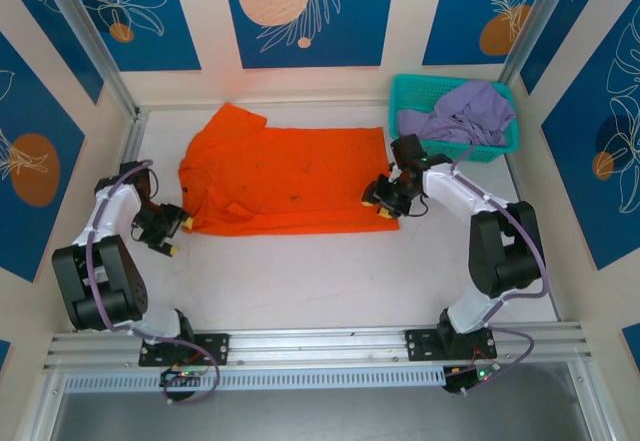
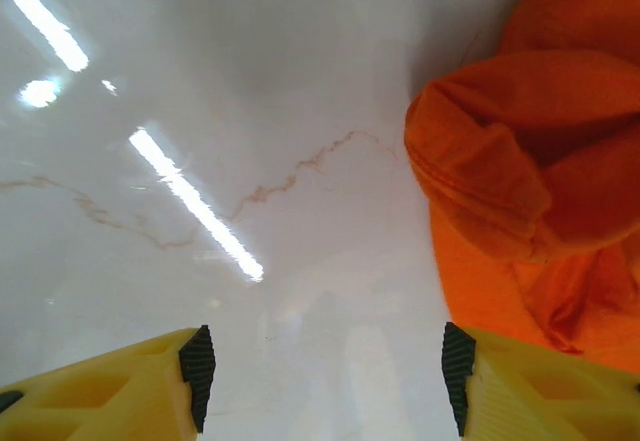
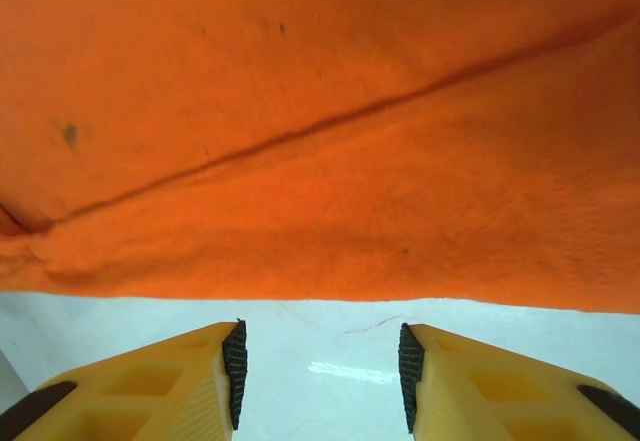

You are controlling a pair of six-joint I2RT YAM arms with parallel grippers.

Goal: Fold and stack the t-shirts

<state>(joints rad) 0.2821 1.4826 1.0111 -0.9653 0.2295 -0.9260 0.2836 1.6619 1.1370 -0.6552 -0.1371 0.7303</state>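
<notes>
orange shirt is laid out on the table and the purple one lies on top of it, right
Not quite. The purple shirt sits bunched in the basket at the far right, not on the orange shirt, as the top external view shows. The orange shirt is laid out on the table.

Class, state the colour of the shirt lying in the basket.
Lavender shirt; top external view.

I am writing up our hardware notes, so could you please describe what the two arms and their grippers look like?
The left arm and right arm have white shells with black joints and black bases on an aluminium rail. A purple cable loops along each. The left gripper and right gripper are black-bodied, with blocky yellow fingers carrying black ribbed pads.
</notes>
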